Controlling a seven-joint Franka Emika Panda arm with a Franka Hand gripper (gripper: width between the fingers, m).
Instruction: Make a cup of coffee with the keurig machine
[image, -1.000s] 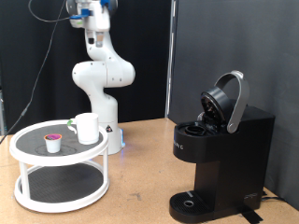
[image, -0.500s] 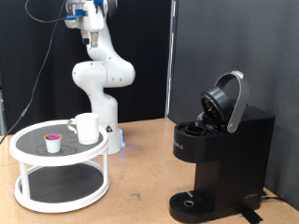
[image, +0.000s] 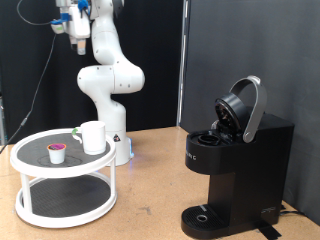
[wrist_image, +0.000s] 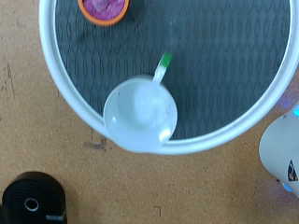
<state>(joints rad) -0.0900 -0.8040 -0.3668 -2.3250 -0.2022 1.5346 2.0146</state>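
Cup (image: 93, 137) is sitting on the round tray (image: 30, 152), left of the open-lidded keurig machine (image: 235, 165). Gripper (image: 78, 38) is hanging high above; its jaws are open. Descending off-centre risks toppling it.

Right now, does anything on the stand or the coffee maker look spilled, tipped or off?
Nothing stands out. The cup sits upright on the white round stand beside the pod, and no spill shows. The keurig machine has its lid raised. The gripper is high above the stand.
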